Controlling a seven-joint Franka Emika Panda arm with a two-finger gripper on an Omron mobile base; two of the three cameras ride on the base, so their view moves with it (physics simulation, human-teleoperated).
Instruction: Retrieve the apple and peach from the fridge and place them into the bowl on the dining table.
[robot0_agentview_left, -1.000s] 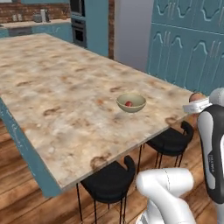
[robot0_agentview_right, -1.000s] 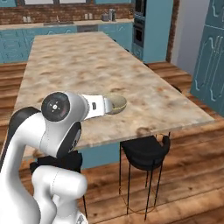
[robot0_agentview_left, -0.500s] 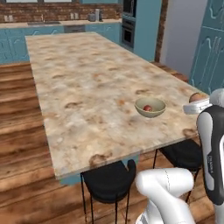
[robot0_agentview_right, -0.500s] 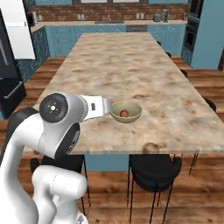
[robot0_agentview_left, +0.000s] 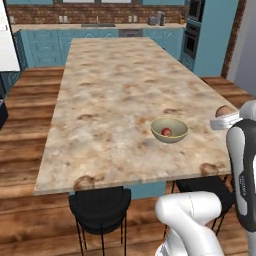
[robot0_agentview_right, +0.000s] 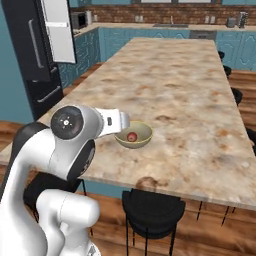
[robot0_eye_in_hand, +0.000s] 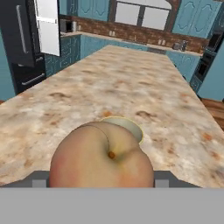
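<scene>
Teal cabinets and a brick back wall frame the long dining table (robot0_agentview_left: 115, 100), whose mottled top runs away toward twelve o'clock in both base views. Near its close edge sits the bowl (robot0_agentview_left: 169, 130), with the dark red apple (robot0_agentview_left: 166, 132) already inside, so half the job looks finished. The gripper (robot0_agentview_left: 226, 117) holds the peach (robot0_eye_in_hand: 101, 160), which bulges large at six o'clock in the hand view, jaws spread wide around it; the bowl's rim peeks out just behind the fruit. Compared with a second ago, the whole scene has swung: the table then ran diagonally, whereas now the table's short edge faces the base squarely and the bowl is still near. That is the base driving round, not the things shifting. The fridge (robot0_agentview_right: 35, 55) has come into the right base view at ten o'clock. By my reading, the approach is nearly over and only the drop into the bowl remains.
</scene>
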